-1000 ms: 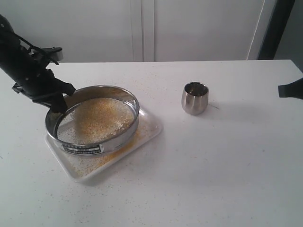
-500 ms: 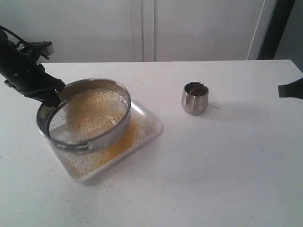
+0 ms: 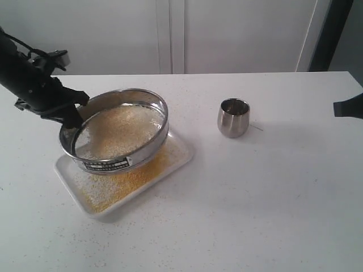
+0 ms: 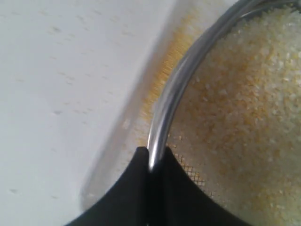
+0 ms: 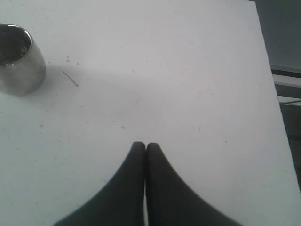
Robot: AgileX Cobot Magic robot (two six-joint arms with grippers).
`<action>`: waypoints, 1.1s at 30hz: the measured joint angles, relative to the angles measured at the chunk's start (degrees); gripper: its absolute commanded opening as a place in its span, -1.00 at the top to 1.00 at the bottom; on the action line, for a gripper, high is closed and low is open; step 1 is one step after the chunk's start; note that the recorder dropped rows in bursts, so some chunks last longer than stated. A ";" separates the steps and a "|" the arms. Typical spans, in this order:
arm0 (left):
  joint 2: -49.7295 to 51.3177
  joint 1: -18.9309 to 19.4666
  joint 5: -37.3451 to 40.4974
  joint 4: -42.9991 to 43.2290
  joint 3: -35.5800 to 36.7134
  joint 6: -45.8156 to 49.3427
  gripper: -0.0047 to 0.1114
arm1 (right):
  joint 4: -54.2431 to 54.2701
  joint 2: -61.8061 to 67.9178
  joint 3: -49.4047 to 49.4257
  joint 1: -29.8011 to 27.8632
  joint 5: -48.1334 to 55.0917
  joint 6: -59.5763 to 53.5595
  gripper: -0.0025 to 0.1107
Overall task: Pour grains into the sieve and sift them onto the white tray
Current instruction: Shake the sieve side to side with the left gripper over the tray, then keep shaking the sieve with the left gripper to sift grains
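Observation:
The round steel sieve [image 3: 116,133] hangs tilted just above the white tray [image 3: 178,157], full of yellow and off-white grains [image 3: 122,127]. My left gripper [image 3: 74,116] is shut on the sieve's left rim [image 4: 164,113], one finger inside the ring and one outside. Fine yellow grains [image 3: 127,180] lie scattered over the tray under and in front of the sieve. My right gripper [image 5: 145,147] is shut on nothing, hovering over bare table; only a dark edge of its arm [image 3: 348,106] shows at the far right of the exterior view.
A small rounded steel cup [image 3: 233,117] stands upright on the white table to the right of the tray, also in the right wrist view [image 5: 19,59]. Stray grains speckle the tabletop [image 3: 255,198]. A white wall rises behind the table.
The sieve swung left and up half a second ago, then back right over the tray. More yellow grains now lie on the tray. The right arm has stayed still.

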 measured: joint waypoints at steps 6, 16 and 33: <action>0.00 0.30 2.05 8.84 0.00 7.30 0.92 | 0.00 0.00 0.00 0.00 0.00 0.00 0.96; -0.35 -1.74 1.62 13.59 0.00 -2.56 0.92 | 0.00 0.00 0.00 0.00 0.00 0.00 0.96; -1.32 -2.31 -3.63 3.01 2.54 7.19 0.92 | 0.00 0.00 0.00 0.00 0.00 0.00 0.96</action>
